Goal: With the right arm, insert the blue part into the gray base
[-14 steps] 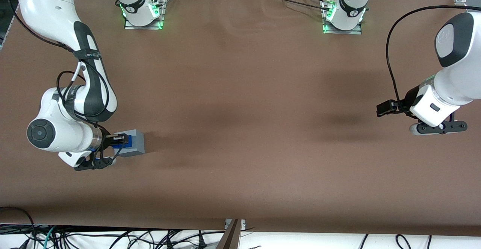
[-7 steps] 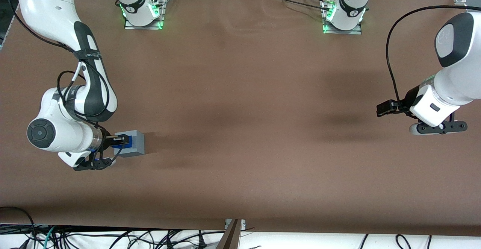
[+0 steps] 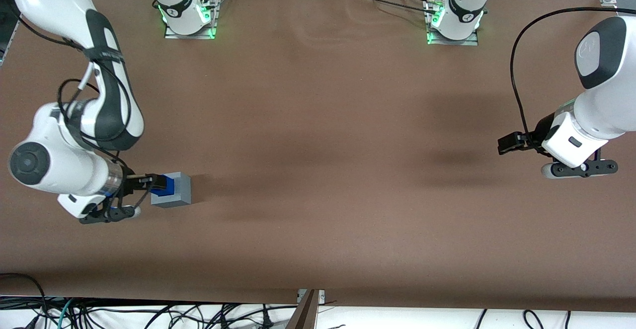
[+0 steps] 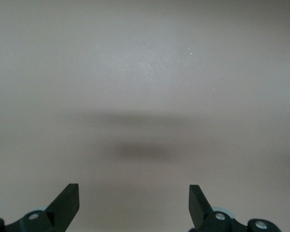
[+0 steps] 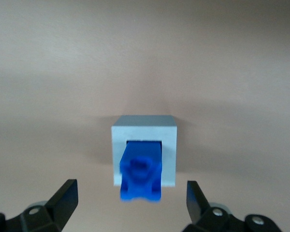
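Note:
The gray base is a light-grey cube standing on the brown table toward the working arm's end. The blue part sits in its recess and sticks up out of the top face. In the right wrist view the blue part rises from the gray base toward the camera. My right gripper hangs above it, open, with both black fingers well apart from the part and nothing held. In the front view the gripper overlaps the base's edge on the side of the right arm.
Both arm mounts with green lights stand at the table's edge farthest from the front camera. Cables lie below the table's near edge. Brown table surface stretches from the base toward the parked arm's end.
My wrist and gripper have risen higher above the base. The blue part stays in the gray base, which has not moved.

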Controlling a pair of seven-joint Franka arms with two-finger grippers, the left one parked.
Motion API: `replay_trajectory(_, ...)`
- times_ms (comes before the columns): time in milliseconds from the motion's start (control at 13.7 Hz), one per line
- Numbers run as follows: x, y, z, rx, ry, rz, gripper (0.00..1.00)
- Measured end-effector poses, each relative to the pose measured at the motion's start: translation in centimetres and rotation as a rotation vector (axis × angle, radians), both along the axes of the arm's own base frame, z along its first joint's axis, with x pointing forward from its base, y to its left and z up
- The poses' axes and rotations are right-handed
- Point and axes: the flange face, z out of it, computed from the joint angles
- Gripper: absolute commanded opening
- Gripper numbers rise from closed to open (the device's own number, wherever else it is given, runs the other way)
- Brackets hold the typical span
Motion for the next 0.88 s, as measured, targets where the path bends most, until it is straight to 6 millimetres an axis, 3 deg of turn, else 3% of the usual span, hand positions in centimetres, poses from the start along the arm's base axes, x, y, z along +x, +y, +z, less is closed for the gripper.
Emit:
replay_trajectory(292,-4.7,-0.4,13.4,0.011,-0.008,0.003,0.99)
replay_trajectory(438,-7.2,-0.7,17.7,0.015,-0.01,0.003,0.99)
replay_trajectory(511,-8.0,-0.9,18.4,0.015,-0.008,0.0,0.99)
replay_trajectory(876,-10.4,-1.6,17.3,0.015,0.029,-0.008,0.99)
